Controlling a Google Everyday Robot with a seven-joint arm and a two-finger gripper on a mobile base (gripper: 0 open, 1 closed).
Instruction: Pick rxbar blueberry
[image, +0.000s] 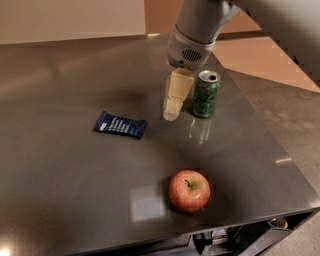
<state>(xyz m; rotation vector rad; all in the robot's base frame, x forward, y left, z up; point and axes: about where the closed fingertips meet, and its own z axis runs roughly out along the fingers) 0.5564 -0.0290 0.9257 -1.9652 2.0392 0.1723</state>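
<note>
The rxbar blueberry (120, 124) lies flat left of centre — the gripper (170, 112), upper centre, holds nothing, its opening impossible to tell — so straddle the bar's short width, low.

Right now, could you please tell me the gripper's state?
Gripper: cannot be told; it hangs between the rxbar blueberry and the green can.

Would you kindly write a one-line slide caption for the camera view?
Robot hand poised over the table between green can and rxbar blueberry, nearer the can; red apple near front edge.
</note>
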